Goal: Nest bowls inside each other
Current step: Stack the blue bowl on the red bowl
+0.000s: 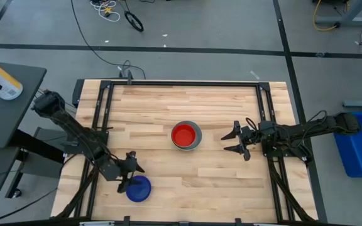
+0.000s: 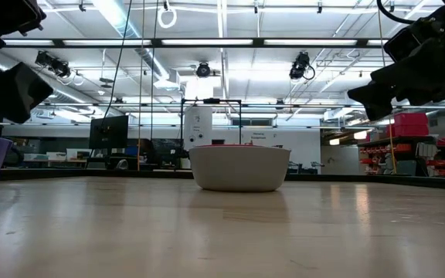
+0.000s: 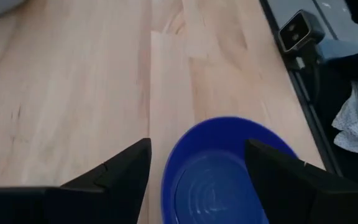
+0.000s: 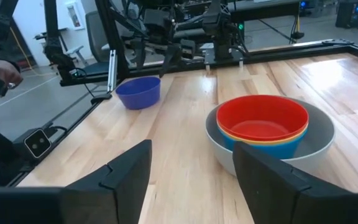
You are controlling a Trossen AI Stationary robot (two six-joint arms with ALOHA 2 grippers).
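Leftmost, the left gripper [image 1: 126, 169] hangs at the table's [image 1: 187, 103] near left corner, fingers spread wide and gripping nothing. Dark blue bowl [image 1: 138, 188]: upright on the wood directly below those fingers, which straddle its rim without visibly touching it, well apart from the other bowls. Centre of table: grey bowl [image 1: 195, 139], upright, holding a nested stack; the right wrist view shows light blue [image 4: 278, 149], then yellow [image 4: 267, 139], then the red bowl [image 4: 263, 117] on top. Right of the stack: right gripper [image 1: 237, 140], fingers wide apart and empty, pointing at the grey bowl from near, not touching it.
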